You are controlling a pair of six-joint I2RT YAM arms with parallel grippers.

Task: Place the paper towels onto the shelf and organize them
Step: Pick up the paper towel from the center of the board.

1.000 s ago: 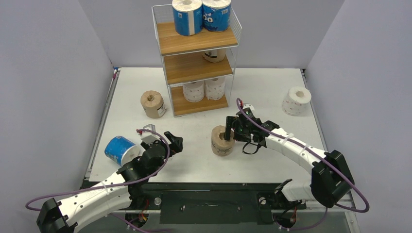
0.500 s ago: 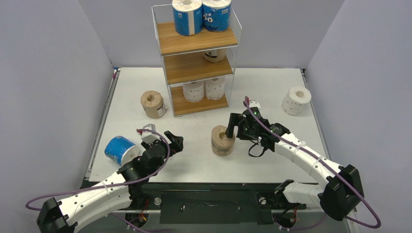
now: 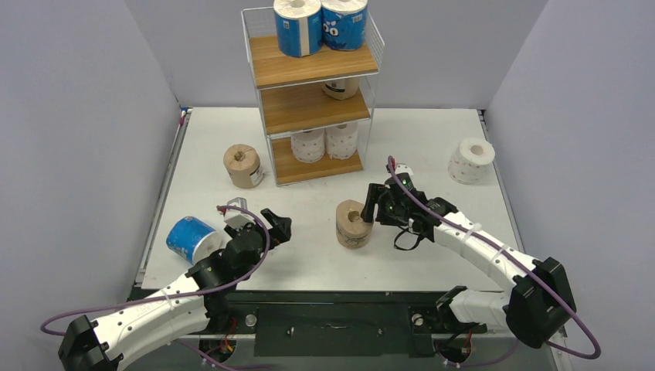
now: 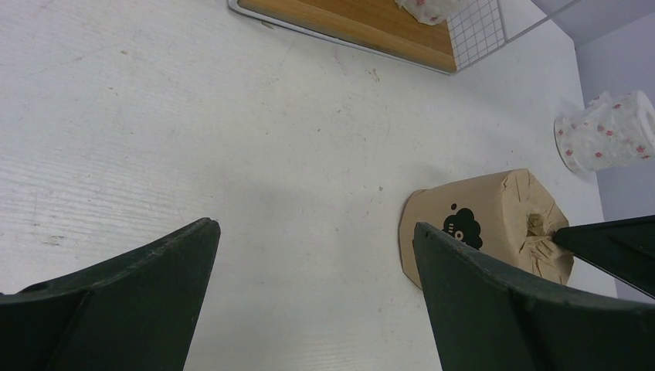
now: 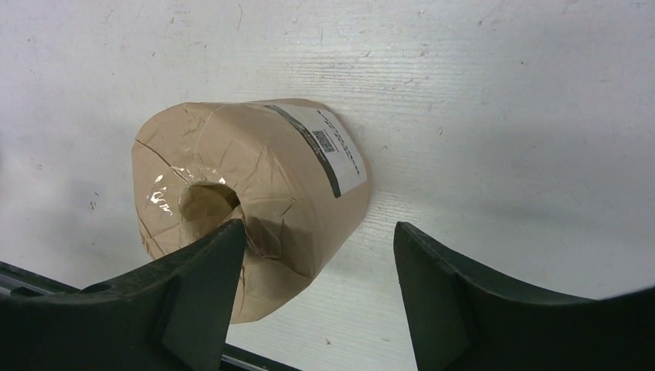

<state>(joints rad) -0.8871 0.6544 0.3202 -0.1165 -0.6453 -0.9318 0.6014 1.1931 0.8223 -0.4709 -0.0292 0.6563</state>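
At the right hand (image 3: 371, 207), agape: tan roll (image 3: 352, 226) upright, core axis vertical.

Plain, pale grey-lilac walls (image 3: 77, 116) close in a white tabletop (image 3: 417, 147) at its left, far and right edges. A dark rail (image 3: 332, 305) runs along the near edge. Light is even, shadows soft.

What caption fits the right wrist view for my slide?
Right pincer open astride the wall of a tan-wrapped paper towel roll, one finger at its core.
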